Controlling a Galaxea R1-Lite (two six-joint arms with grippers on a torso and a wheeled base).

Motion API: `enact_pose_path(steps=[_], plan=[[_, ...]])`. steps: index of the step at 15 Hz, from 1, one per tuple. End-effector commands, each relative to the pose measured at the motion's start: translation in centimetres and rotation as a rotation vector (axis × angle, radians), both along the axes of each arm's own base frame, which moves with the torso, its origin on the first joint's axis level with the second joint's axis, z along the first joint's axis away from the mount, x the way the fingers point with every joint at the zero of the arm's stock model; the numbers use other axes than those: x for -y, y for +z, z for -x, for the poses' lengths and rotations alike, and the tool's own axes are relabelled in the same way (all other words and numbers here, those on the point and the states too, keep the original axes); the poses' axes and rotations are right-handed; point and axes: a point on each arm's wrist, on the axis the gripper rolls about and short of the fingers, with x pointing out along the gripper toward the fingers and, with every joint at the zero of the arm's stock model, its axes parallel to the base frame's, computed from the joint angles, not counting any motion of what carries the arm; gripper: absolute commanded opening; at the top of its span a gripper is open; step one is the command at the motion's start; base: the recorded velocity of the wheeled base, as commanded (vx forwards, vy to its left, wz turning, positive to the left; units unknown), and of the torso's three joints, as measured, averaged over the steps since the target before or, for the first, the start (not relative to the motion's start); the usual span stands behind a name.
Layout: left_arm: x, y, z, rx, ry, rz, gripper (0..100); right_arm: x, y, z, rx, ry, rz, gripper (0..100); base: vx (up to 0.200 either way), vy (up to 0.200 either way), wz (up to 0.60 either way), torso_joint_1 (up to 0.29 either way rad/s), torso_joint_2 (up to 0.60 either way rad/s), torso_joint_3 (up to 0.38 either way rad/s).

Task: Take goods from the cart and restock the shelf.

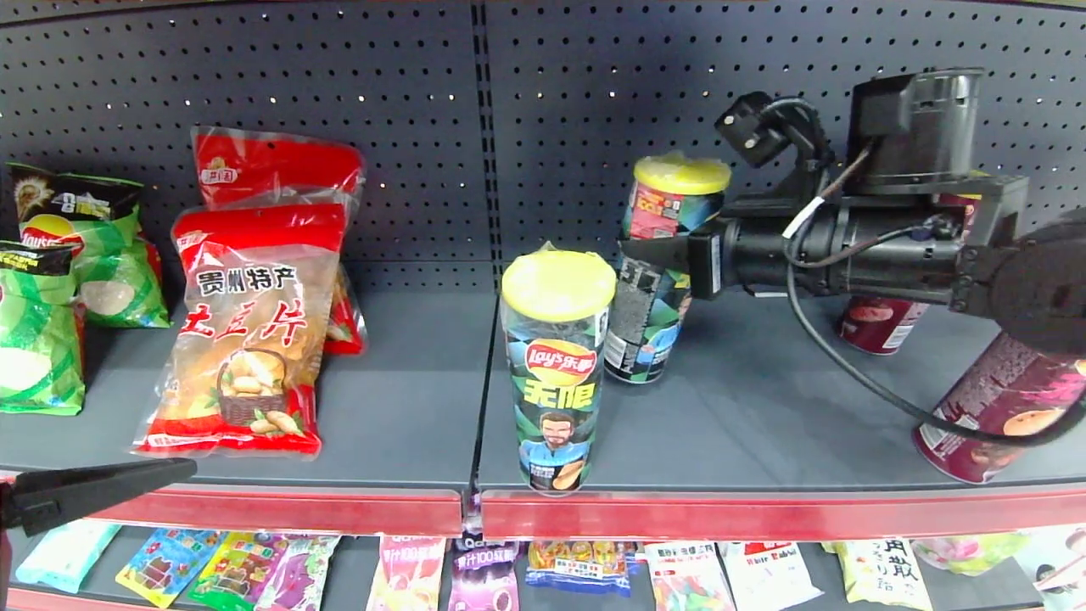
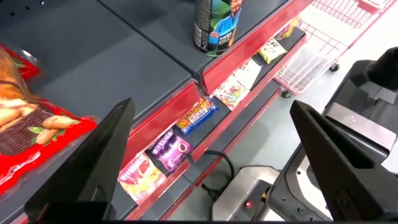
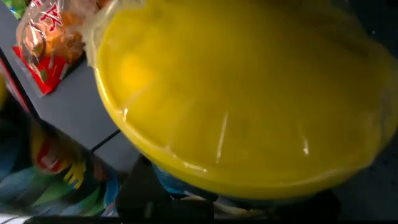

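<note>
The right gripper has its fingers clamped on the middle of a yellow-lidded can, which tilts slightly at the back of the shelf, behind the front can. The held can is probably light, stiff and slick, so a mid-body hold suits it. The left gripper hangs wide open and empty by the shelf's front edge.

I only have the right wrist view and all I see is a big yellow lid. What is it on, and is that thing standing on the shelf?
Observer: It caps a chips can gripped at mid-height by the right gripper; the can leans, its base seemingly on the shelf.
Operator: Anything in front?
Observer: A second yellow-lidded can stands upright near the shelf's front edge.
Operator: My left arm?
Observer: The left gripper hangs open and empty, low before the shelf's front edge.
</note>
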Motion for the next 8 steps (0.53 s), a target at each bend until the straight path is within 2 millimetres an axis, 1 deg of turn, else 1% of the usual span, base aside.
enact_pose_path(steps=[1,4,5,6,8], plan=[[0.0,0.1,-0.1,0.002,0.0,-0.001,100,-2.1,-1.4,-3.1,-0.009,0.011,0.015,0,0.0,0.0,0.0,0.0,0.0,0.0],[0.0,0.1,-0.1,0.003,0.0,-0.002,100,-3.2,-1.3,-4.7,0.011,0.016,0.003,0,0.0,0.0,0.0,0.0,0.0,0.0],[0.0,0.1,-0.1,0.002,0.0,-0.001,100,-3.8,-1.6,-5.0,0.01,0.022,0.004,0,0.0,0.0,0.0,0.0,0.0,0.0],[0.0,0.1,-0.1,0.002,0.0,-0.001,100,-3.9,-1.6,-5.1,0.009,0.023,0.005,0,0.0,0.0,0.0,0.0,0.0,0.0],[0.0,0.1,-0.2,-0.001,0.0,-0.001,100,-4.3,-2.4,-5.6,0.0,0.026,0.017,0,0.0,0.0,0.0,0.0,0.0,0.0]])
